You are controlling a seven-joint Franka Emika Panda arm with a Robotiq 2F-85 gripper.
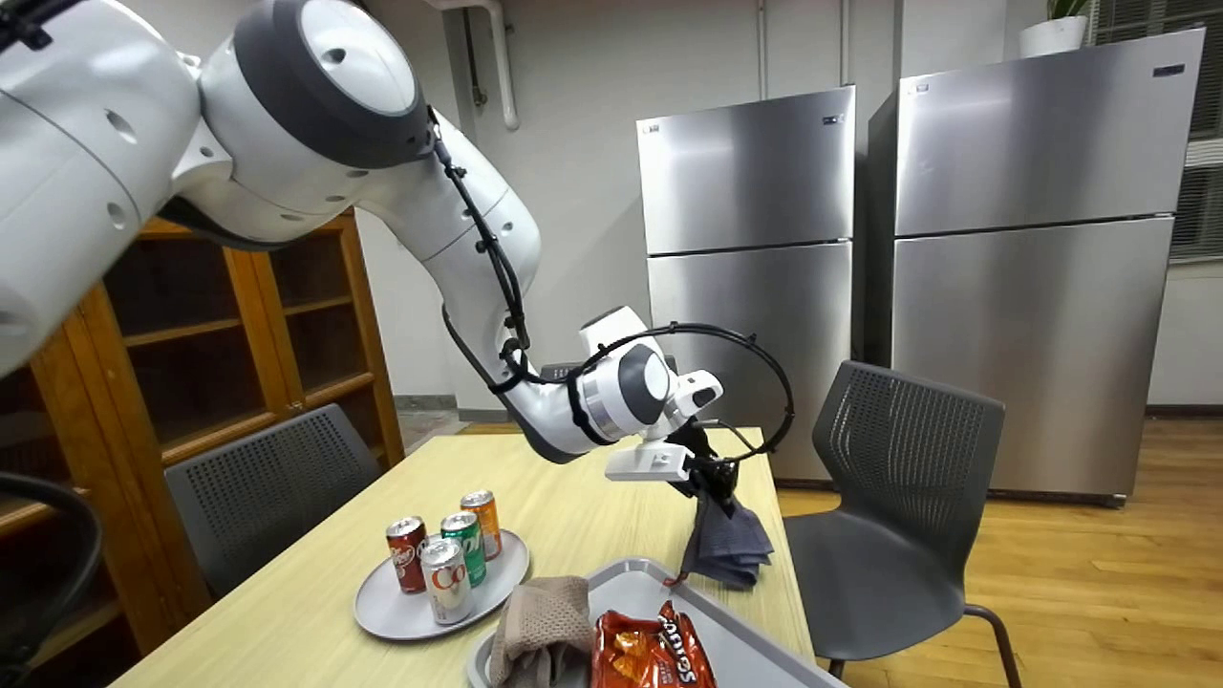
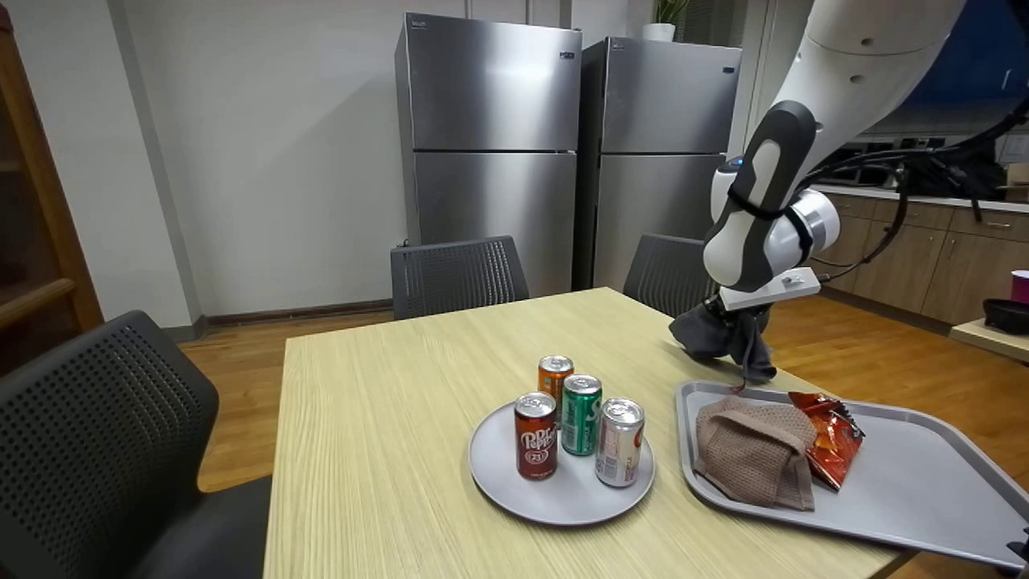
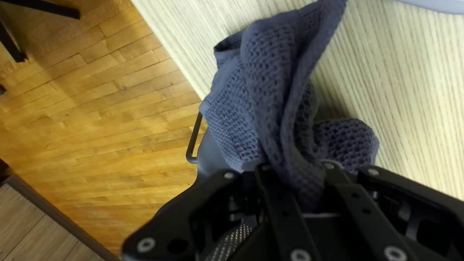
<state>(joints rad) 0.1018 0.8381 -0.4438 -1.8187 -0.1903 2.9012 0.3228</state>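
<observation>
My gripper [image 3: 294, 170] is shut on a dark blue-grey waffle-weave cloth [image 3: 275, 83], bunched between the fingers. The cloth hangs below the gripper at the table's edge in both exterior views [image 1: 731, 549] [image 2: 748, 346]. Its lower end rests on the table. A thin reddish strip [image 1: 675, 579] trails from it near the tray's corner. The grey tray [image 2: 924, 515] holds a folded brown cloth [image 2: 756, 454] and a red chip bag [image 2: 834, 442]. Beside it, a round grey plate [image 2: 514, 503] carries several upright soda cans, including a green one [image 2: 580, 414].
The light wooden table [image 2: 386, 418] has its edge beneath the gripper. A dark chair [image 1: 889, 564] stands close to that edge. More chairs [image 2: 458, 277] stand around the table. Two steel refrigerators [image 1: 750, 191] stand behind, and a wooden cabinet [image 1: 205, 344] stands at the side.
</observation>
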